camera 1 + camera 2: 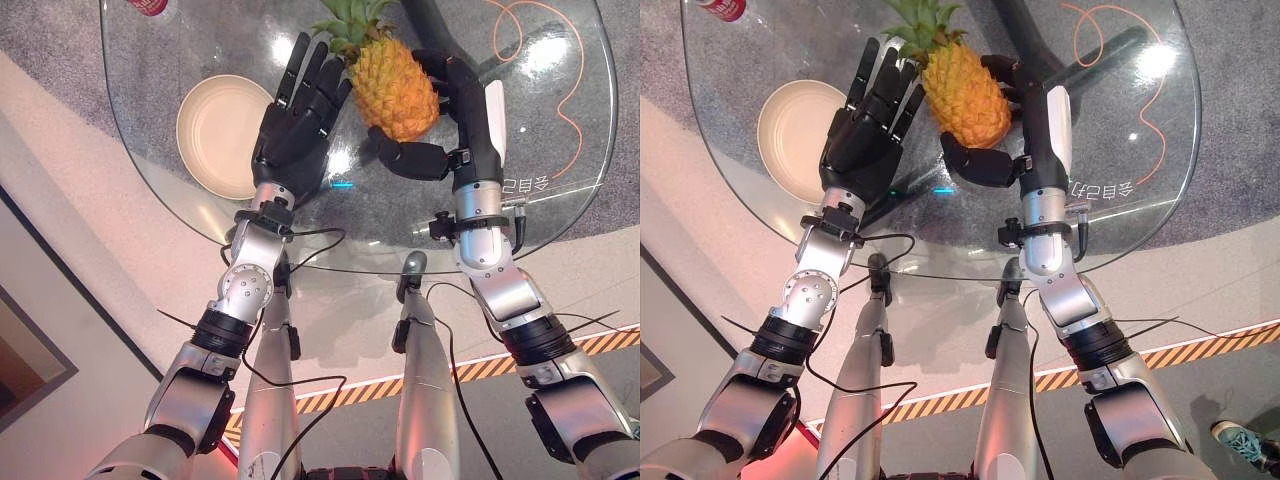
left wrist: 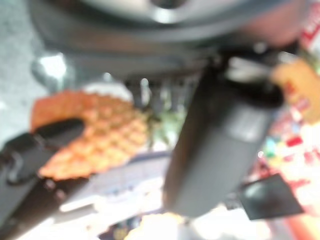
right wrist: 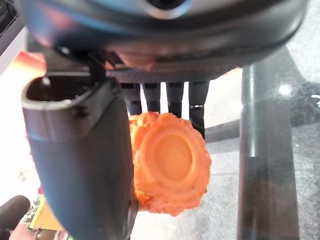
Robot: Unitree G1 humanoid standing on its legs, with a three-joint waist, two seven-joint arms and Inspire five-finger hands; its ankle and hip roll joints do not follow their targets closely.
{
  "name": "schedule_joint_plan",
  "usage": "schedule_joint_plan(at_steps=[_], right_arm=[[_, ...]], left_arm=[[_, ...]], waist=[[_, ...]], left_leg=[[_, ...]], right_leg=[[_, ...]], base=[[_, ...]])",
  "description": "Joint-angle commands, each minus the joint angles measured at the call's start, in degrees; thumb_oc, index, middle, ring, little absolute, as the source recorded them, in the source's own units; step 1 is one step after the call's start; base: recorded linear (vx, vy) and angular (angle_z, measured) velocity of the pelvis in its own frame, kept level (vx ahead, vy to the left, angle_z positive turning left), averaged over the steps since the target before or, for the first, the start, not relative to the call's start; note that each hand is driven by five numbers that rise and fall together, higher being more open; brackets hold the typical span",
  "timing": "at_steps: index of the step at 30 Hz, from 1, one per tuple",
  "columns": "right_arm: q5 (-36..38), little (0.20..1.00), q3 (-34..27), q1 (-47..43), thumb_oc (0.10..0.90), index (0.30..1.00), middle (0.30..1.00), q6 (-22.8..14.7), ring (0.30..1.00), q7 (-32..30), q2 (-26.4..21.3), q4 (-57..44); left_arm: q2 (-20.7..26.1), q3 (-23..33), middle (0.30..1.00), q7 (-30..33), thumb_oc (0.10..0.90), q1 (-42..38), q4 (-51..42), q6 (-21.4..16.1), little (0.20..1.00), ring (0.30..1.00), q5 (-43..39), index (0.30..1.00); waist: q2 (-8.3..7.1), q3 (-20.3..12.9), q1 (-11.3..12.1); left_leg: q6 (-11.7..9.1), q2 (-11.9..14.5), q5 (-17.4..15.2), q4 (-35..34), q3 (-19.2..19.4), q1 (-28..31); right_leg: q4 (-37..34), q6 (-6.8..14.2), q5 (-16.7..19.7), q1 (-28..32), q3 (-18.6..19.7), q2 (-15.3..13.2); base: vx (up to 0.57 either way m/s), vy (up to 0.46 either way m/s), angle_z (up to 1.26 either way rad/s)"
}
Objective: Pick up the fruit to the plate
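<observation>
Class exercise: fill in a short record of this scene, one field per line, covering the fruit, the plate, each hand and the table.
fruit: pineapple, held above the table, not yet on the plate
plate: cream plate, empty, on the robot's left of the pineapple
right hand: fingers and thumb curled round the pineapple
left hand: open, fingers straight, beside the pineapple
table: round glass table

I see my silver-grey arms with black joint bands, dark left hand [image 1: 292,128], right hand [image 1: 462,120] with white back cover.
</observation>
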Motion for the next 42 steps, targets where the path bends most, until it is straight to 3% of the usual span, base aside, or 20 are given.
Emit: schedule_joint_plan(at_steps=[1, 30, 42], right_arm=[[-2.94, 0.2, 0.28, -6.46, 0.1, 0.3, 0.3, -5.58, 0.3, -0.05, -0.86, -11.95], [-4.85, 0.2, -2.1, -6.6, 0.1, 0.3, 0.3, -7.83, 0.3, -3.06, -0.79, -15.23], [-4.73, 0.2, -1.74, -6.97, 0.1, 0.3, 0.3, -7.72, 0.3, -1.65, -0.95, -15.21]], left_arm=[[-0.66, -0.89, 0.9, -3.2, 0.8, -5.71, -9.02, -1.14, 0.9, 0.9, 1.32, 0.9], [-0.81, 0.69, 0.9, 5.15, 0.8, -5.14, -9.03, -5.75, 0.9, 0.9, 7.36, 0.9], [-1.0, 0.76, 0.9, 3.75, 0.8, -5.3, -9.45, -5.55, 0.9, 0.9, 6.18, 0.9]], waist=[[-1.0, -1.08, -0.25], [-1.25, -1.08, -0.15], [-1.28, -1.08, -0.07]], left_leg=[[1.42, -1.35, -4.68, 4.69, 0.93, 0.36], [1.4, -1.33, -4.54, 5.17, 0.67, -0.67], [1.34, -1.27, -4.41, 4.92, 0.79, -0.57]], right_leg=[[-3.54, -0.8, 3.33, 1.68, -1.44, 1.34], [-3.22, -0.77, 3.25, 0.94, -1.63, 1.5], [-3.38, -0.73, 3.25, 1.11, -1.82, 1.45]], base=[[0.0, 0.0, 0.0], [0.0, 0.0, 0.0], [0.0, 0.0, 0.0]])
